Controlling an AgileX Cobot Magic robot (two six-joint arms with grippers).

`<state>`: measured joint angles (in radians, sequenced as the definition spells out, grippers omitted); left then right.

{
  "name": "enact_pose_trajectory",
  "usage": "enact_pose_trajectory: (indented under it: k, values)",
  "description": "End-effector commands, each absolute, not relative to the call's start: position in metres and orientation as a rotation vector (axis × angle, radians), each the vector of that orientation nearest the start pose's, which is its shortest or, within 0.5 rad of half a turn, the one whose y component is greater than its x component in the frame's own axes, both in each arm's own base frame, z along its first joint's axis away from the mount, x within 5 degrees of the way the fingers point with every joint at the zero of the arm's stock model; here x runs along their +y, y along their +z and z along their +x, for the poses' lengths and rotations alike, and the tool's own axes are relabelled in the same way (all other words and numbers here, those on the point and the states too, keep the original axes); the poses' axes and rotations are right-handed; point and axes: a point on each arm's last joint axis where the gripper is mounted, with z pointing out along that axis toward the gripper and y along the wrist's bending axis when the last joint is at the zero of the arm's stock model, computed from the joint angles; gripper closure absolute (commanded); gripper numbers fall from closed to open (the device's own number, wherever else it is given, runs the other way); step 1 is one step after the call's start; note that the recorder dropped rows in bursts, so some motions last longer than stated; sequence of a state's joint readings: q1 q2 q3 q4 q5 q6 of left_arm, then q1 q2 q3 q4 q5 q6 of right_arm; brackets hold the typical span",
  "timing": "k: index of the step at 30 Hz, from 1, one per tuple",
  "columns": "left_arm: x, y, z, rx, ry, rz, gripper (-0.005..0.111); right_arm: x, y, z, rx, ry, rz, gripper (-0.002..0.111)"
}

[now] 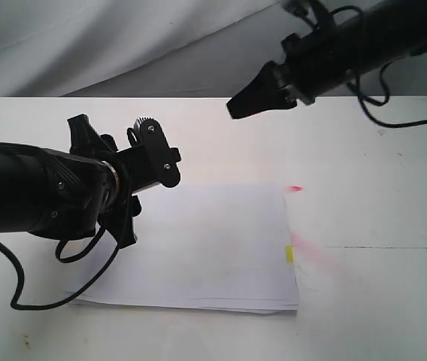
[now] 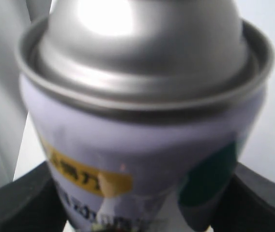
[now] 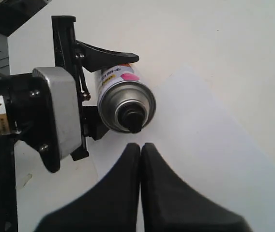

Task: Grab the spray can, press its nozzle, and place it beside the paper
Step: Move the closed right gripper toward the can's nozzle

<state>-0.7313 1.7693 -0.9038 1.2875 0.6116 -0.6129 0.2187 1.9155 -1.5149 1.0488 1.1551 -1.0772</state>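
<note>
My left gripper is shut on the spray can, holding it in the air over the near left part of the paper. In the left wrist view the silver domed shoulder and white label fill the picture between the two black fingers. The right wrist view looks onto the can's top, with the black nozzle pointing at the camera. My right gripper is shut and empty, a short way from the nozzle and not touching it. In the exterior view it hangs up at the back; the can is hidden there.
The paper carries a small yellow tab on its right edge. Pink spray marks stain the white table beside that edge, with a red spot further back. Cables trail from both arms.
</note>
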Motion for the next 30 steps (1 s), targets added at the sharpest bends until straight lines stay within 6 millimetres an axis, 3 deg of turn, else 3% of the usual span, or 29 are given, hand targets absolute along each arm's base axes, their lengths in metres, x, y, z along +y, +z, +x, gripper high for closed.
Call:
enact_pose_trajectory:
  k: [1,12,27,30]
  values:
    - [-0.184,0.174,0.28,2.018,0.704,1.331,0.107,0.185,0.246,0.379,2.142,1.189,-1.048,0.108]
    - [-0.184,0.173,0.28,2.021,0.703,1.33,0.107,0.209,0.218,0.383,2.135,1.202,-1.059,0.108]
    - [-0.184,0.173,0.279,2.032,0.697,1.323,0.107,0.209,0.216,0.381,2.112,1.225,-1.104,0.108]
    - [-0.184,0.173,0.279,2.034,0.696,1.322,0.107,0.221,0.21,0.377,2.116,1.25,-1.121,0.108]
